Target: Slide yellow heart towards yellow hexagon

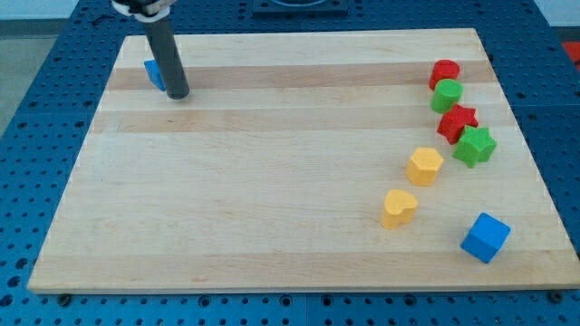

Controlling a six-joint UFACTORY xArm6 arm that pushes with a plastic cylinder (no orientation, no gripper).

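Note:
The yellow heart (398,207) lies on the wooden board at the lower right. The yellow hexagon (424,166) sits just above and to the right of it, a small gap between them. My tip (178,94) rests on the board at the upper left, far from both yellow blocks. It stands right beside a blue block (154,72), whose shape is partly hidden behind the rod.
Along the right side stand a red block (445,72), a green block (447,94), a red star (457,122) and a green star (475,146), closely packed. A blue cube (485,237) sits at the lower right. The board's edge (290,290) runs along the bottom.

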